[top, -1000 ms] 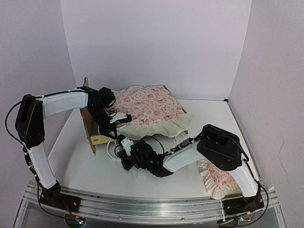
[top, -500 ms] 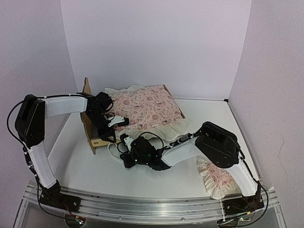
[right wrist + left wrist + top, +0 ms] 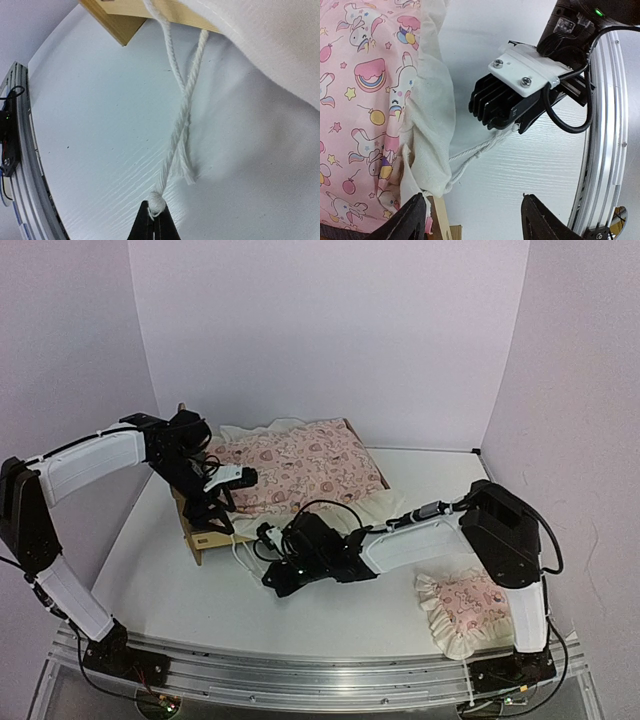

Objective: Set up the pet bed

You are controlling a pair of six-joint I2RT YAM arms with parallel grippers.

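Tabletop (image 3: 170,590) white. Bed (image 3: 203,537) at rear left of tabletop, plywood corner showing. Cushion (image 3: 300,465) lies on bed, ruffle overhanging near rail. Pillow (image 3: 465,605) at near right, well apart from bed. Left pincer (image 3: 480,220) spread wide, holds nothing, over ruffle edge. Right pincer (image 3: 152,221) closed, pinching knotted end of cord (image 3: 182,115); cord runs out from under ruffle by bed corner.

I work in a robotics lab cell. My left arm (image 3: 95,455) and right arm (image 3: 420,540) are bolted to an aluminium rail (image 3: 320,665) behind my jaws, at the near edge of the white counter (image 3: 160,590) beneath them. Plain pale walls (image 3: 330,330) box the counter in ahead of my jaws and on both sides. Bare cables (image 3: 150,698) hang off the rail, and a green status light (image 3: 596,12) glows on my right wrist, just beyond my left jaws.
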